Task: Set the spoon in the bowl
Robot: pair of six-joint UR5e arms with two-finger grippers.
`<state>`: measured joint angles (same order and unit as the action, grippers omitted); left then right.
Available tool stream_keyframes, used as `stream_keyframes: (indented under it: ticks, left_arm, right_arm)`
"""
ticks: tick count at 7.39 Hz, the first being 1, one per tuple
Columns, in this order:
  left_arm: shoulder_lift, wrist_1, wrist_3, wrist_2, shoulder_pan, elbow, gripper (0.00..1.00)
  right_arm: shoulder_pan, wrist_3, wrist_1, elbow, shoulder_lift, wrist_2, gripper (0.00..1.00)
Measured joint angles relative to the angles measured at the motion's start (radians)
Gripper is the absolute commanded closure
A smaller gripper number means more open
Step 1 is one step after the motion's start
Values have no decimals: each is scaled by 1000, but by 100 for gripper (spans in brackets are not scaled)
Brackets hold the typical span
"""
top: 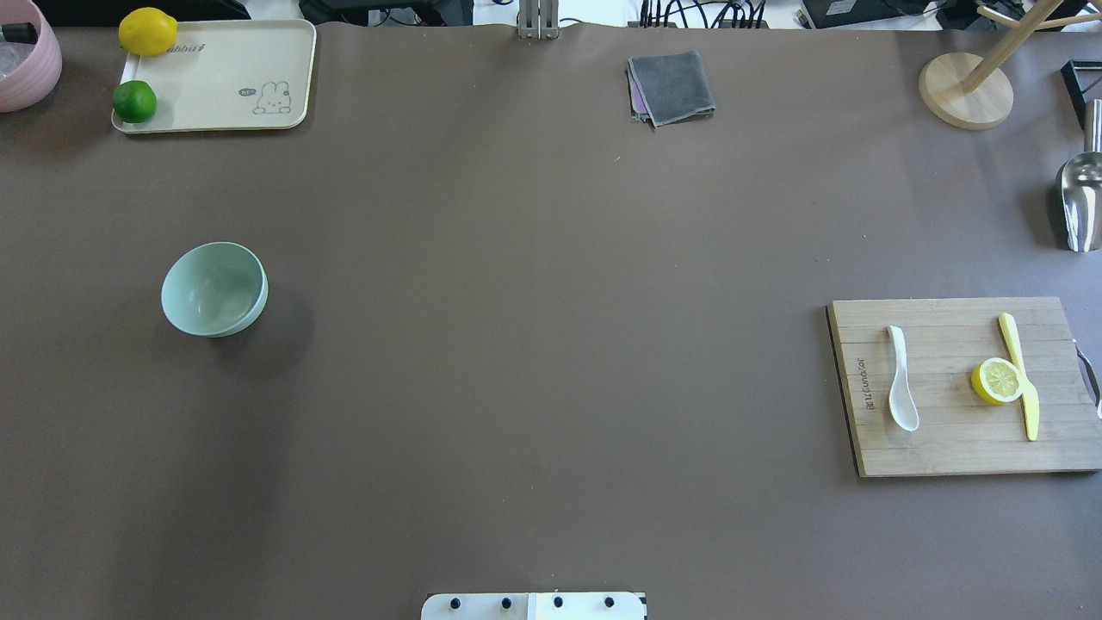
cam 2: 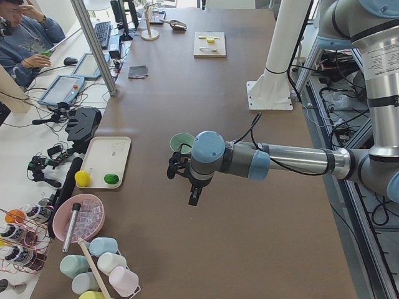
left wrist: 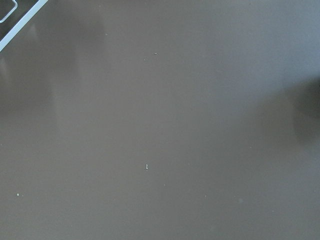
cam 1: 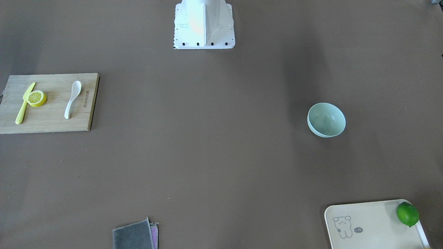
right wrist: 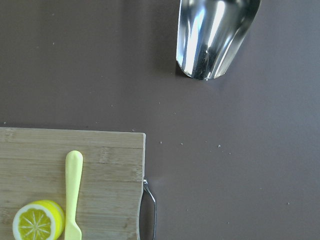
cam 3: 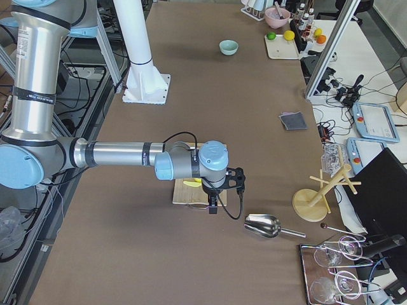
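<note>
The white spoon [cam 1: 72,99] lies on a wooden cutting board [cam 1: 52,119] at the table's right end, scoop toward the robot; it also shows in the overhead view [top: 900,389]. The mint-green bowl [cam 1: 327,119] stands upright and empty on the left half of the table [top: 213,288]. My left gripper [cam 2: 194,198] shows only in the exterior left view, hanging above the table near the bowl [cam 2: 181,142]; I cannot tell if it is open or shut. My right gripper [cam 3: 213,206] shows only in the exterior right view, above the board's outer end; its state is also unclear.
A yellow knife [top: 1020,375] and a lemon half [top: 997,381] lie on the board beside the spoon. A metal scoop [top: 1080,202] lies past the board. A cream tray [top: 224,77] holds a lime [top: 135,102] and a lemon. A grey cloth [top: 671,86] lies at the far edge.
</note>
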<state>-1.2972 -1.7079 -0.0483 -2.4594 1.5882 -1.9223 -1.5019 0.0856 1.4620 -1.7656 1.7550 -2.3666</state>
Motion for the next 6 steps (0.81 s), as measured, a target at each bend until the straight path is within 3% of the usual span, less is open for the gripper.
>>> stream_keyframes:
  ticks: [6]
  left_arm:
    - [47,-143,35,-28,7,-18,3]
  right_arm:
    - [0,0,-22,-2,1,-1,0]
